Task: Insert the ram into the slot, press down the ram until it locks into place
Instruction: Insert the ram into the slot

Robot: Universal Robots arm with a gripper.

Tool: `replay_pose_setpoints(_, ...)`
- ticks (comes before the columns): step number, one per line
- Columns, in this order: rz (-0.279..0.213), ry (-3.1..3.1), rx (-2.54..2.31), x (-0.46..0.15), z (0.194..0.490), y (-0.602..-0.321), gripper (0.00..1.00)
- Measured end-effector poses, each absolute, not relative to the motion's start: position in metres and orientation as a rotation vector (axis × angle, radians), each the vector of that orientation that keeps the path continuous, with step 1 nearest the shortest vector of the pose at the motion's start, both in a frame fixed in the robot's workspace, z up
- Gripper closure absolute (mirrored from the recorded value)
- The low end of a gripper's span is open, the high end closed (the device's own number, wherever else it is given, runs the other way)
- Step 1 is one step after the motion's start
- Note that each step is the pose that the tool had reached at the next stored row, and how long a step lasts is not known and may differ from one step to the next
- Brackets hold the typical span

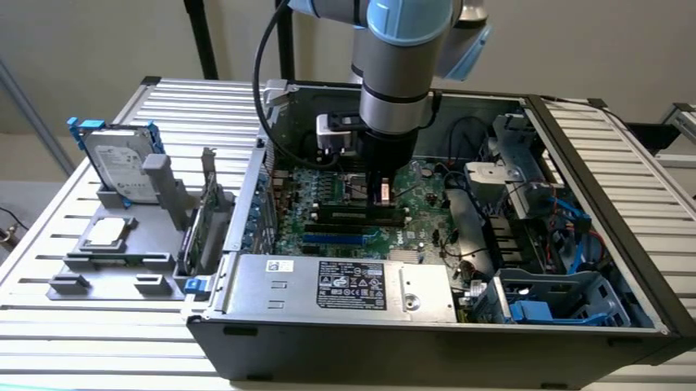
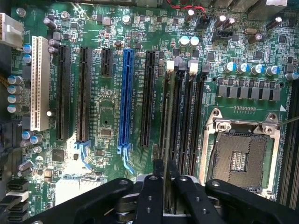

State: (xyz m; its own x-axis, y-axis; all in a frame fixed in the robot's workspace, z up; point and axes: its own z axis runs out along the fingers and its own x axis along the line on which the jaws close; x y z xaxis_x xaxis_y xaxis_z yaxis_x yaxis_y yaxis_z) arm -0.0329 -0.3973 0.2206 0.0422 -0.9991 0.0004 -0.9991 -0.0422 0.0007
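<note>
My gripper point(image 1: 381, 198) hangs inside the open computer case, low over the green motherboard point(image 1: 326, 183). In the wrist view its two black fingers point(image 2: 156, 186) stand close together around a thin ram point(image 2: 168, 116) seen edge-on. The stick runs along the first of the black memory slots point(image 2: 183, 116) beside the CPU socket point(image 2: 240, 154), and its lower edge looks to be at or in that slot. How deep it sits cannot be told. White latches point(image 2: 170, 65) show at the slots' far end.
Long expansion slots, one blue point(image 2: 125, 98) and one white point(image 2: 39, 84), lie beside the memory slots. A silver power supply point(image 1: 337, 281) fills the case front. Cables and a blue drive cage point(image 1: 555, 297) crowd the exterior view's right. A hard drive point(image 1: 117, 163) stands on a grey fixture at the left.
</note>
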Motion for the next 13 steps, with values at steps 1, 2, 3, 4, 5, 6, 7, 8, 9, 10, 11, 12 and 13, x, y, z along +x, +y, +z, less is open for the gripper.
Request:
replay_pose_setpoints(1, 0.000, -2.174, 2.267, -0.033, 0.221, -0.397, 0.78)
replay_pose_setpoints(2, 0.000, -2.174, 2.267, -0.033, 0.221, -0.397, 0.78)
replay_pose_setpoints(3, -0.001, -2.174, 2.267, -0.033, 0.222, -0.397, 0.78)
replay_pose_setpoints(4, -0.002, -2.174, 2.267, -0.033, 0.225, -0.397, 0.78)
replay_pose_setpoints(5, -0.003, -2.174, 2.267, -0.033, 0.228, -0.397, 0.78)
replay_pose_setpoints(6, -0.003, -2.174, 2.267, -0.034, 0.232, -0.397, 0.78)
replay_pose_setpoints(7, -0.004, -2.174, 2.267, -0.034, 0.235, -0.397, 0.78)
replay_pose_setpoints(8, -0.005, -2.174, 2.268, -0.036, 0.238, -0.397, 0.78)
replay_pose_setpoints(9, -0.007, -2.174, 2.267, -0.037, 0.239, -0.397, 0.78)
replay_pose_setpoints(10, -0.010, -2.173, 2.267, -0.039, 0.241, -0.397, 0.78)
replay_pose_setpoints(11, -0.014, -2.172, 2.266, -0.040, 0.242, -0.397, 0.78)
replay_pose_setpoints(12, -0.019, -2.171, 2.264, -0.042, 0.242, -0.397, 0.78)
replay_pose_setpoints(13, -0.023, -2.169, 2.263, -0.044, 0.243, -0.397, 0.78)
